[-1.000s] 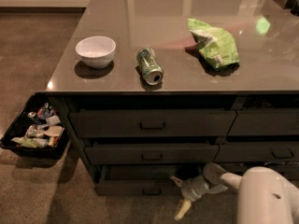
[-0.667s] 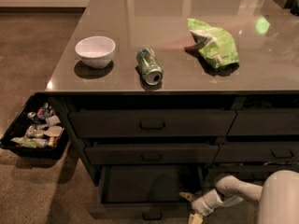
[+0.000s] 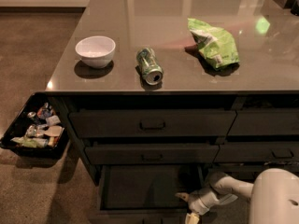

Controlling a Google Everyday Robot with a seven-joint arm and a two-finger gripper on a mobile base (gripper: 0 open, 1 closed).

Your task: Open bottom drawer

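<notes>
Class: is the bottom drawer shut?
No, the bottom drawer is pulled out, its dark inside showing, with the gripper at its front edge.

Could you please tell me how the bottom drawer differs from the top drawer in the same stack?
The bottom drawer is pulled out, its dark inside showing; the top drawer is shut. The gripper sits at the bottom drawer's front right corner, while the top drawer is well above it. Both are dark and wide, in one stack.

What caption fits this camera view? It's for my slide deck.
Open bottom drawer with the gripper at its right front corner, below a counter holding bowl, can and green bag.
</notes>
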